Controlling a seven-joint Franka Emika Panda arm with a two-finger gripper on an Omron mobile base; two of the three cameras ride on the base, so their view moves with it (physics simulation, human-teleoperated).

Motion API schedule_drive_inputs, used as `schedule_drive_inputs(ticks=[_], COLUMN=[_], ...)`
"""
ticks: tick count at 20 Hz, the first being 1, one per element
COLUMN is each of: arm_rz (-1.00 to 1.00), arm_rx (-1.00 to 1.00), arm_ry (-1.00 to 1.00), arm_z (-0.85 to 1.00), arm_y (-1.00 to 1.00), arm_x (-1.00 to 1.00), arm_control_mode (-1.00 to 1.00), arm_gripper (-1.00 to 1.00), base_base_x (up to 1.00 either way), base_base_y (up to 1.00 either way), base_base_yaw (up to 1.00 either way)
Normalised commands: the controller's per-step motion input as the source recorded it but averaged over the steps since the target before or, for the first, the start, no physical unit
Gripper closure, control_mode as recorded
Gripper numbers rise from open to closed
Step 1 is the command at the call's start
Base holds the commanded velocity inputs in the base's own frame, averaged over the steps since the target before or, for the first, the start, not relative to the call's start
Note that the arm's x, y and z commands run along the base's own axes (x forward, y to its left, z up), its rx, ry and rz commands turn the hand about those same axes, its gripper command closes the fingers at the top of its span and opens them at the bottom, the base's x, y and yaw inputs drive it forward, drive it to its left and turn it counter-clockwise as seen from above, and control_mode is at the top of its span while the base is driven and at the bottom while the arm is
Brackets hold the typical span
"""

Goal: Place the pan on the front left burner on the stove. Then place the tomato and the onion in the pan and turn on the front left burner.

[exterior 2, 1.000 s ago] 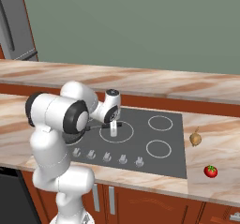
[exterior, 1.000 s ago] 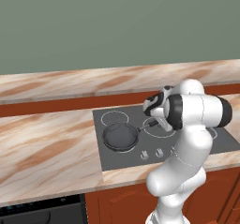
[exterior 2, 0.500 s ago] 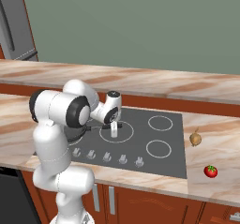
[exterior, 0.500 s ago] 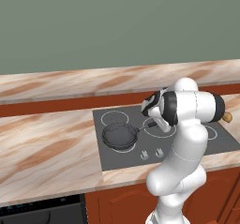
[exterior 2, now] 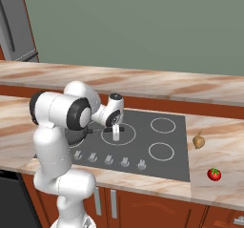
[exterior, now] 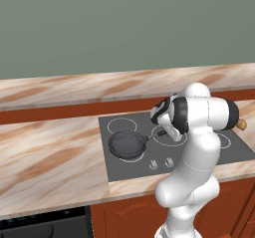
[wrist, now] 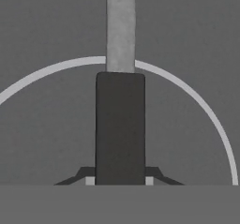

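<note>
Jaws pinched on the black handle of the pan [exterior: 127, 145]; in the hand view the handle [wrist: 120, 127] runs straight up from between the two finger tips, with the gripper [wrist: 120, 181] closed on its near end. Beyond the black grip a lighter grey neck continues toward the top edge. A white ring outline arcs across the dark cooktop surface behind the handle.

Gripper [exterior 2: 116, 135] points down over the stove [exterior 2: 176, 150], above a white ring near the cooktop's middle. The pan body sits on the left part of the stove [exterior: 112, 167], resting flat, its handle reaching right toward the gripper [exterior: 164, 132]. Whether the pan is centred on the front left burner cannot be told; the pan covers that ring in the left base view.

A row of small silver knobs [exterior 2: 108, 160] lines the front edge of the stove.

Onion [exterior 2: 198, 140] lies on the marble counter [exterior 2: 219, 146] just right of the stove, apart from it. Tomato [exterior 2: 214, 174] lies on the same counter, nearer the front edge, well apart from the pan.
</note>
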Motion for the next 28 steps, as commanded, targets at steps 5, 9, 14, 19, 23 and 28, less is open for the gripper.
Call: schedule_drive_inputs(ticks=[5,9,14,19,23,28], arm_rz=[0.0,-0.01,-0.05,-0.09,-0.15,-0.4], arm_rx=[0.0,0.0,0.0,0.0,0.0,0.0], arm_ry=[0.0,0.02,0.03,0.0,0.0,0.0], arm_z=[-0.04,0.03,0.33,0.77,0.94,0.56], arm_y=[0.0,0.0,0.0,0.0,-0.01,-0.2], arm_x=[0.0,-0.03,-0.11,-0.28,-0.36,-0.12], arm_control_mode=[-1.0,-1.0,-1.0,-1.0,-1.0,-1.0], arm_gripper=[-1.0,-1.0,-1.0,-1.0,-1.0,-1.0], base_base_x=[0.0,0.0,0.0,0.0,0.0,0.0], base_base_y=[0.0,0.0,0.0,0.0,0.0,0.0], base_base_yaw=[0.0,0.0,0.0,0.0,0.0,0.0])
